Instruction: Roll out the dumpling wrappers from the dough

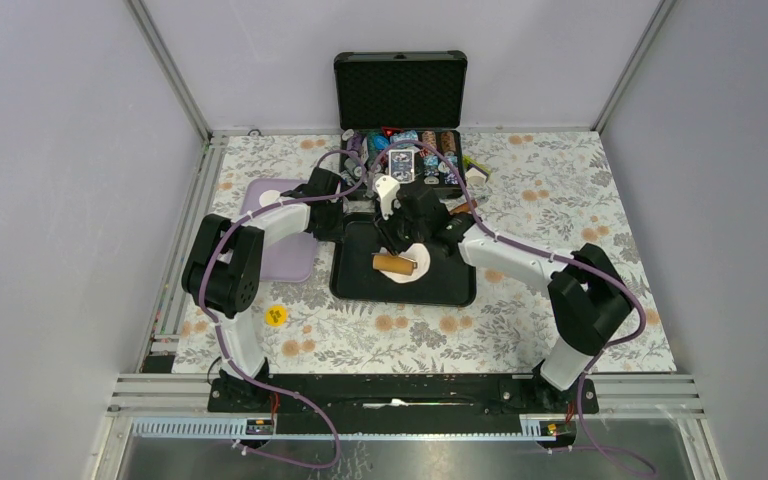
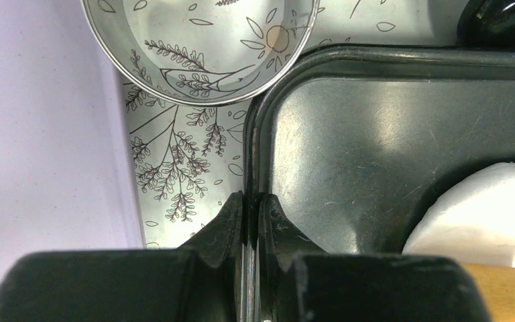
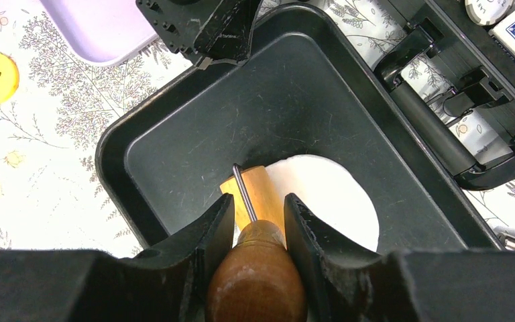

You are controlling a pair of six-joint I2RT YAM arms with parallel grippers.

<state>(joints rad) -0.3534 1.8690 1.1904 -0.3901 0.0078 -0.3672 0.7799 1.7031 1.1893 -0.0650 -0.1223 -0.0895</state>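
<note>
My left gripper (image 2: 250, 204) is pinched nearly closed on the thin rim of the black tray (image 3: 194, 127), at the tray's 10 o'clock corner as seen from above. My right gripper (image 3: 258, 201) is clamped at a medium width around the dark wooden handle of the rolling pin (image 3: 255, 282), with a finger on each side of it. The pin's lighter roller points toward 9 o'clock. The dough (image 3: 328, 194) lies about in the middle of the tray as a flat, roundish white pat. The roller rests on it and hides part of it, while the rest spreads out from under the pin toward 12 and 3 o'clock. The tray sits at the centre of the counter (image 1: 560, 200), which has a floral cover. At the tray's 9 o'clock is a lavender board (image 1: 290, 255). It carries one small white round wrapper (image 1: 272, 196) near its far end, partly hidden by my left arm. In my left wrist view a steel ring cutter (image 2: 194, 97) stands just outside the rim I am gripping, close to the board's edge and up against the tray's corner. A yellow chip (image 1: 275, 316) lies on the counter at the tray's 8 o'clock. An open black case (image 1: 400, 90) stands at 12 o'clock, with its handle close to the tray's far rim.
</note>
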